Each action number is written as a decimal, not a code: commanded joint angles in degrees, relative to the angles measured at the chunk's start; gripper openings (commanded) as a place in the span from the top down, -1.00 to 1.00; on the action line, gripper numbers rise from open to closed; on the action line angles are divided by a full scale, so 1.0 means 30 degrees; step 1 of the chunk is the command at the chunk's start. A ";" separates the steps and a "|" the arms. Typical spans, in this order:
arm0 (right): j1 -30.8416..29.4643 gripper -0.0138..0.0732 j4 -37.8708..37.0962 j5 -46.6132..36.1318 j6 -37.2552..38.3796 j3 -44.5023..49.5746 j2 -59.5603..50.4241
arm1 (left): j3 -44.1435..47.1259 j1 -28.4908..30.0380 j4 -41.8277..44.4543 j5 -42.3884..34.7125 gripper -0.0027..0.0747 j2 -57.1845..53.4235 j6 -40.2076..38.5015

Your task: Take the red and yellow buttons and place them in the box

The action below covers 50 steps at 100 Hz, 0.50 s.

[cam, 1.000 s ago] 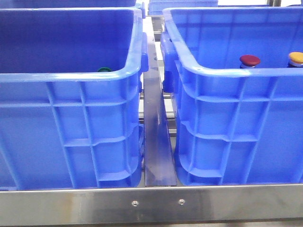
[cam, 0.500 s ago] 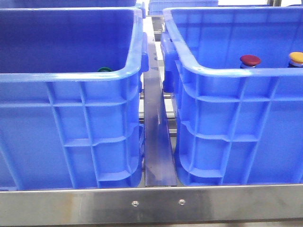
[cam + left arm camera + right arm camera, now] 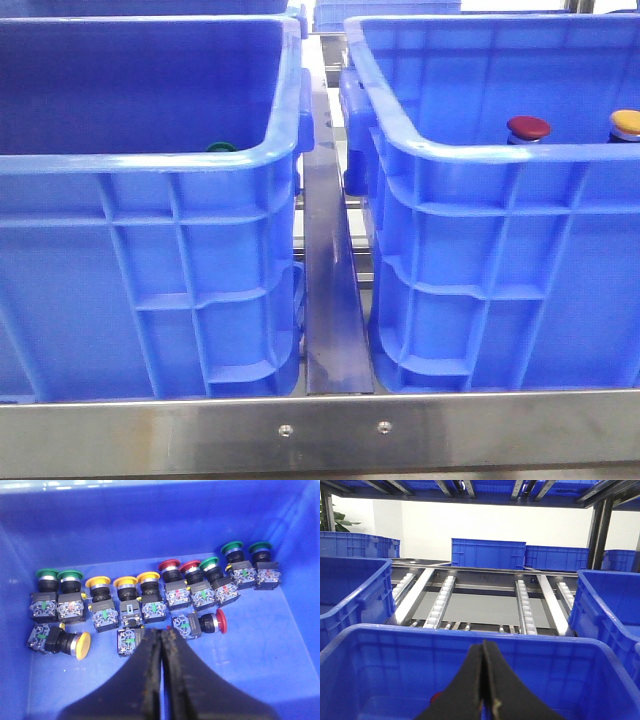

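Both tools are pinched shut on nothing: our left tool (image 3: pixel 161 645) hangs over the bin's loose red button (image 3: pixel 202 624) and tipped yellow button (image 3: pixel 60 641), while our right tool (image 3: pixel 484 680) waits above the blue box (image 3: pixel 365 645)

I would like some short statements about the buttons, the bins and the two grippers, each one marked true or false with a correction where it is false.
1. In the left wrist view, the left gripper is shut and holds nothing. True.
2. All buttons in that bin stand upright. False: one yellow button and one red button lie on their sides in the near row.
3. In the front view, a red cap and a yellow cap show above the near rim of the right bin. True.
4. The right gripper grips a red button. False: it is shut on nothing.
5. The left bin shows a green cap just above its rim. True.
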 commanded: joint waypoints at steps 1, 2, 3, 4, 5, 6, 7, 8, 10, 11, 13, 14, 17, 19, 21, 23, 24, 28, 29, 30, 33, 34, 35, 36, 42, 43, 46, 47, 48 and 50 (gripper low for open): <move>-0.0008 0.84 0.1398 0.0560 0.0021 -0.0517 -0.0028 | -0.0466 0.0092 -0.0088 -0.1505 0.98 0.0106 -0.0209; -0.0008 0.84 0.1398 0.0560 0.0021 -0.0517 -0.0028 | -0.0466 0.0092 -0.0088 -0.1505 0.98 0.0163 -0.0209; -0.0008 0.84 0.1398 0.0560 0.0021 -0.0517 -0.0028 | -0.0466 0.0092 -0.0088 -0.1505 0.98 0.0166 -0.0209; -0.0008 0.84 0.1398 0.0560 0.0021 -0.0517 -0.0028 | -0.0466 0.0092 -0.0088 -0.1505 0.98 0.0205 -0.0209; -0.0008 0.84 0.1398 0.0560 0.0021 -0.0517 -0.0028 | -0.0466 0.0092 -0.0088 -0.1505 0.98 0.0205 -0.0209; -0.0008 0.84 0.1398 0.0560 0.0021 -0.0517 -0.0028 | -0.0466 0.0092 -0.0088 -0.1505 0.98 0.0259 -0.0209; -0.0008 0.84 0.1398 0.0560 0.0021 -0.0517 -0.0028 | -0.0466 0.0092 -0.0088 -0.1505 0.98 0.0298 -0.0209; -0.0008 0.84 0.1398 0.0560 0.0021 -0.0517 -0.0028 | -0.0466 0.0092 -0.0088 -0.1463 0.98 0.0293 -0.0209; -0.0008 0.84 0.1398 0.0560 0.0021 -0.0517 -0.0028 | -0.0466 0.0092 -0.0088 -0.1463 0.98 0.0337 -0.0209; -0.0008 0.84 0.1398 0.0560 0.0021 -0.0517 -0.0028 | -0.0466 0.0092 -0.0088 -0.1428 0.98 0.0337 -0.0209; -0.0008 0.84 0.1398 0.0560 0.0021 -0.0517 -0.0028 | -0.0466 0.0092 -0.0088 -0.1428 0.98 0.0337 -0.0209; -0.0008 0.84 0.1398 0.0560 0.0021 -0.0517 -0.0028 | -0.0466 0.0092 -0.0088 -0.1428 0.98 0.0337 -0.0209; -0.0008 0.84 0.1398 0.0560 0.0021 -0.0517 -0.0028 | -0.0466 0.0092 -0.0088 -0.1391 0.98 0.0337 -0.0209; -0.0008 0.84 0.1398 0.0560 0.0021 -0.0517 -0.0028 | -0.0466 0.0092 -0.0088 -0.1349 0.98 0.0337 -0.0209; -0.0008 0.84 0.1398 0.0560 0.0021 -0.0517 -0.0028 | -0.0466 0.0092 -0.0088 -0.1307 0.98 0.0337 -0.0209; -0.0008 0.84 0.1398 0.0560 0.0021 -0.0517 -0.0028 | -0.0466 0.0092 -0.0088 -0.1255 0.98 0.0284 -0.0209; -0.0008 0.84 0.1398 0.0560 0.0021 -0.0517 -0.0028 | -0.0466 0.0092 -0.0088 -0.1265 0.98 0.0284 -0.0209; -0.0008 0.84 0.1398 0.0560 0.0021 -0.0517 -0.0028 | -0.0466 0.0092 -0.0088 -0.1265 0.98 0.0138 -0.0209; -0.0008 0.84 0.1398 0.0560 0.0021 -0.0517 -0.0028 | -0.0466 0.0092 -0.0088 -0.1265 0.98 0.0097 -0.0209; -0.0008 0.84 0.1398 0.0560 0.0021 -0.0517 -0.0028 | -0.0466 0.0092 -0.0088 -0.1265 0.98 0.0090 -0.0209; -0.0008 0.84 0.1398 0.0560 0.0021 -0.0517 -0.0028 | -0.0466 0.0092 -0.0088 -0.1265 0.98 -0.0003 -0.0209; -0.0008 0.84 0.1398 0.0560 0.0021 -0.0517 -0.0028 | -0.0466 0.0092 -0.0088 -0.1265 0.98 -0.0074 -0.0209; -0.0008 0.84 0.1398 0.0560 0.0021 -0.0517 -0.0028 | -0.0466 0.0092 -0.0088 -0.1265 0.98 -0.0096 -0.0209; -0.0008 0.84 0.1398 0.0560 0.0021 -0.0517 -0.0028 | -0.0466 0.0092 -0.0088 -0.1265 0.98 -0.0150 -0.0209; -0.0008 0.84 0.1398 0.0560 0.0021 -0.0517 -0.0028 | -0.0466 0.0092 -0.0088 -0.1265 0.98 -0.0331 -0.0209; -0.0008 0.84 0.1398 0.0560 0.0021 -0.0517 -0.0028 | -0.0466 0.0092 -0.0088 -0.1314 0.98 -0.0405 -0.0209; -0.0008 0.84 0.1398 0.0560 0.0021 -0.0517 -0.0028 | -0.0466 0.0092 0.0029 -0.1406 0.98 -0.0471 -0.0209; -0.0008 0.84 0.1398 0.0560 0.0021 -0.0517 -0.0028 | -0.0466 0.0092 0.0074 -0.1448 0.98 -0.0466 -0.0209; -0.0008 0.84 0.1398 0.0560 0.0021 -0.0517 -0.0028 | -0.0466 0.0092 0.0122 -0.1510 0.98 -0.0553 -0.0209; -0.0008 0.84 0.1398 0.0560 0.0021 -0.0517 -0.0028 | -0.0466 0.0092 0.0283 -0.1565 0.98 -0.0672 -0.0209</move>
